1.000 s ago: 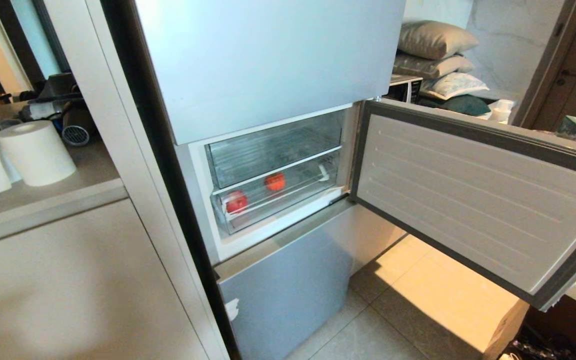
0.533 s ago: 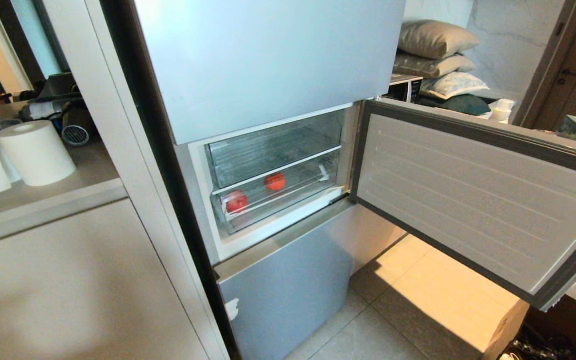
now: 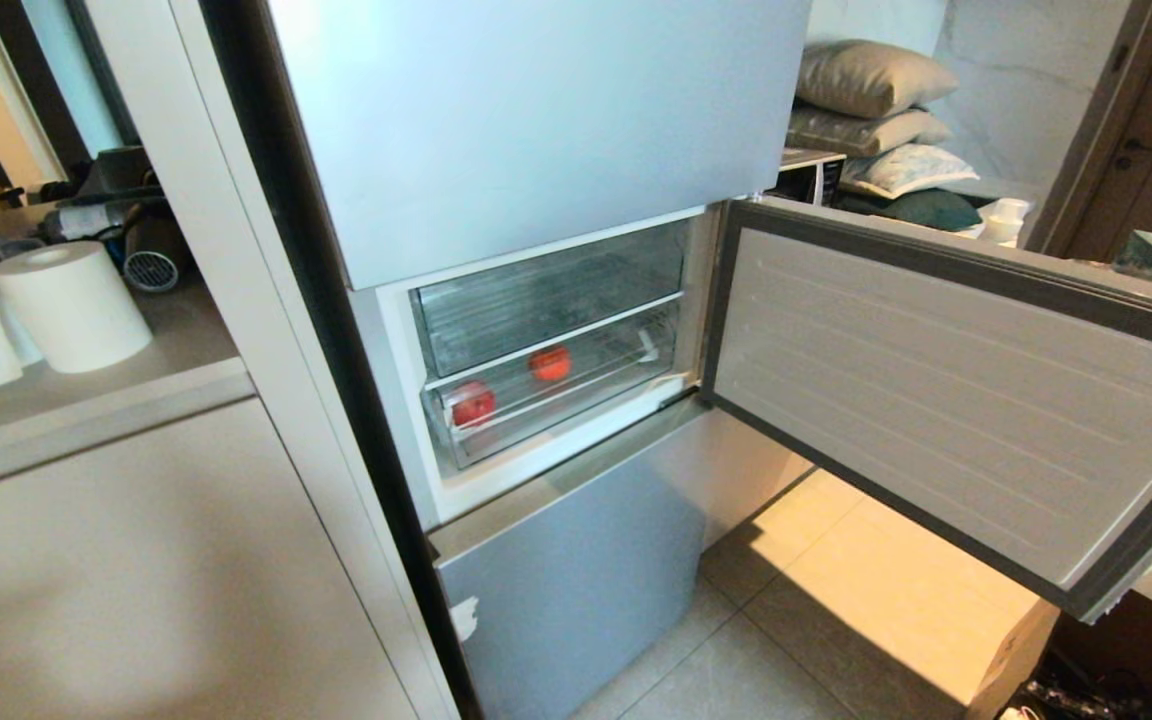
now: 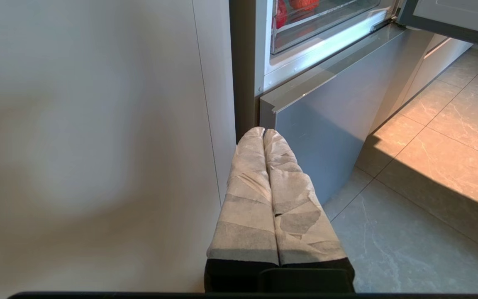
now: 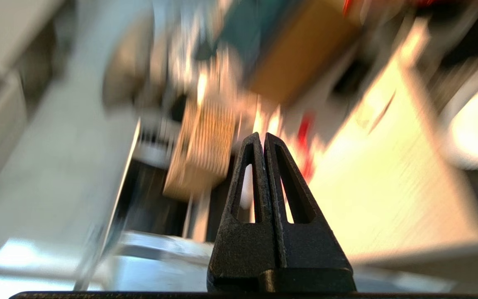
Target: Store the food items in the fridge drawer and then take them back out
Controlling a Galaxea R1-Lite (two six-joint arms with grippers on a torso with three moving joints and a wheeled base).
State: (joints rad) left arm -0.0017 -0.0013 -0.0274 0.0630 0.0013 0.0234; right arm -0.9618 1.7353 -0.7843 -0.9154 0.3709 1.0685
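We see two small round red-orange fruits lying in the fridge drawer (image 3: 546, 395), the lower clear one, with the fridge door (image 3: 946, 400) swung open at three o'clock. One fruit (image 3: 473, 403) sits near the drawer's front wall at about eight o'clock from the other fruit (image 3: 550, 363), which lies further back. Neither arm shows in our head view. Our left hand (image 4: 264, 133) is clenched and empty, low beside the cabinet panel (image 4: 98, 145), short of the fridge. Our right hand (image 5: 263, 137) is clenched too, holding nothing, with only blur beyond it. We judge the fruits light, smooth and easily bruised, apt to roll on the ribbed floor; we would grasp one across its widest part, gently, once the drawer is drawn out.
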